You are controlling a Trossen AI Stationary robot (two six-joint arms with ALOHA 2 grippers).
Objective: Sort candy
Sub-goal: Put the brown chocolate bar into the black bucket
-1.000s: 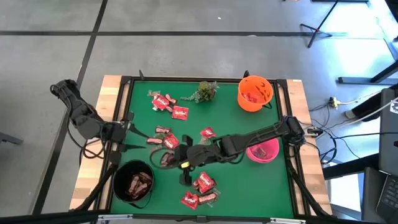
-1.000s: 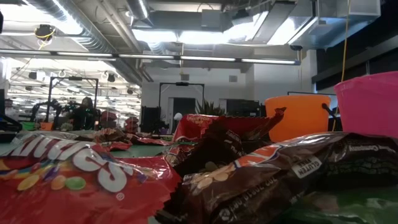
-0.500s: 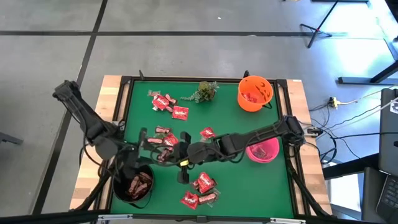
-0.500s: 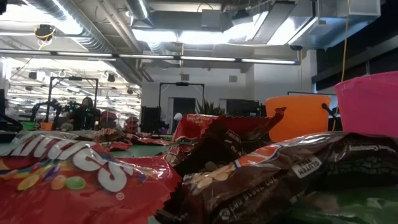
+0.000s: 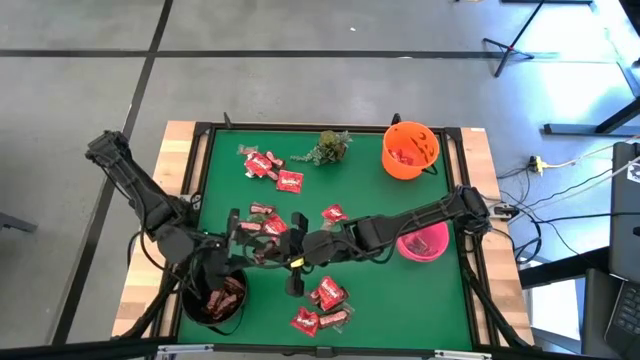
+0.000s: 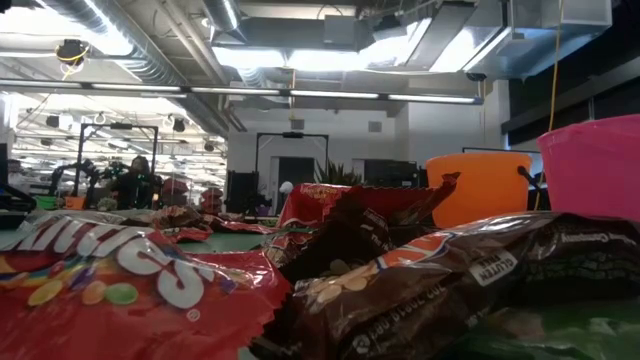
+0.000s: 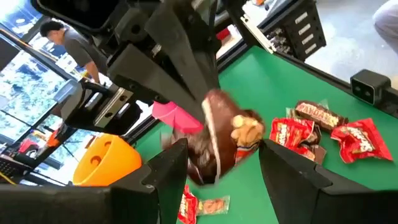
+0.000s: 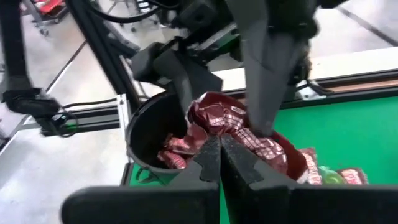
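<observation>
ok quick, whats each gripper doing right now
Left gripper: part open, jaws some way apart, holding nothing.
Right gripper: shut on a brown-red candy bar, next to the black bowl.

- Bare green surface point(image 5: 400, 295) right of the front candy point(image 5: 325, 295), open for passage.
- Middle blocked by right arm point(image 5: 400, 222) stretched across.
- Black bowl point(image 5: 192, 300) covered by left hand point(image 5: 222, 268).
- Back edge crowded: plant sprig point(image 5: 330, 146), orange bowl point(image 5: 410, 150).
</observation>
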